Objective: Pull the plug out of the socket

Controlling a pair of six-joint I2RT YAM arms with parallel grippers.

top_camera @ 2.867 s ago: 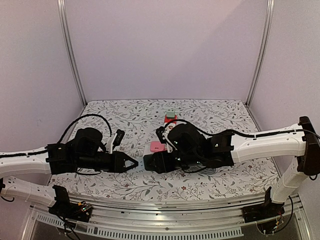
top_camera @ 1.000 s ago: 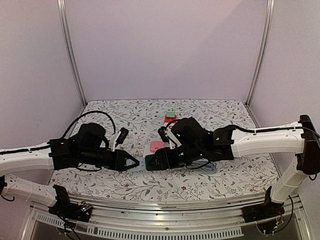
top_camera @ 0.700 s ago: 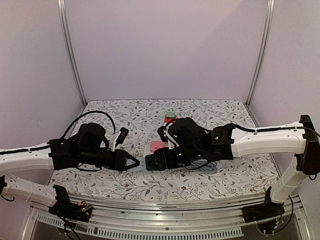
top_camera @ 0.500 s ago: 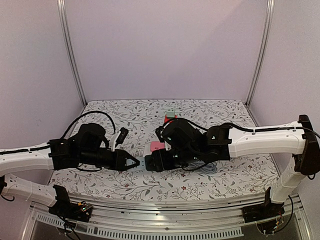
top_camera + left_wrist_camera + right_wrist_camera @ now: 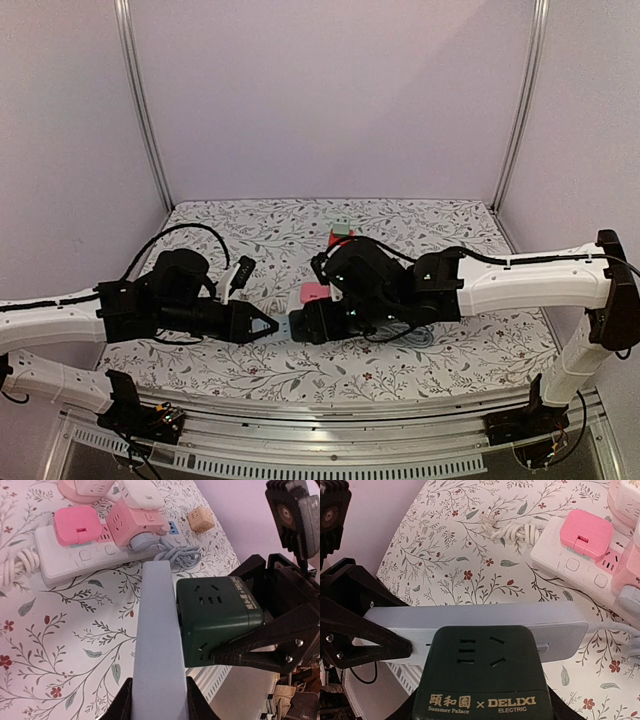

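My left gripper is shut on the narrow end of a pale grey socket strip, which it holds above the table. A dark green cube plug sits flush against the strip's face. In the right wrist view my right gripper is shut on this green plug, with the grey strip lying across just beyond it. From the top view the two grippers meet tip to tip, the left gripper against the right gripper, and they hide most of the strip and plug.
A white power strip carrying pink adapters lies on the floral table just behind the grippers, its cable coiled at one end. A beige cube and a red and green item sit farther back. The table's front rail runs below.
The right arm's wrist has shifted slightly to the left. The left arm has barely moved. Both grips are unchanged and the plug stays against the strip.
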